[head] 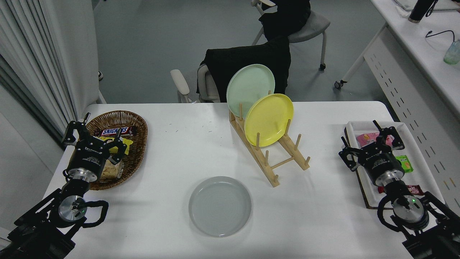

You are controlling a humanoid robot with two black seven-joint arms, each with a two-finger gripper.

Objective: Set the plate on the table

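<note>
The grey plate (pixel 220 206) lies flat on the table (pixel 323 223), well apart from both grippers. Right gripper (pixel 370 142) hangs over the tray (pixel 363 180) w/ jaws wide, holding nothing; left gripper (pixel 94 136), over the basket (pixel 138 144), also spread.

Open white table (pixel 179 144) is left around the plate (pixel 220 206) on its left, near and right sides. The way to its far right is blocked by the wooden rack (pixel 273 158) with its yellow plate (pixel 268 119) and mint-green plate (pixel 250 88). The left edge is taken by the basket (pixel 138 144), the right edge by the tray (pixel 427 187).
</note>
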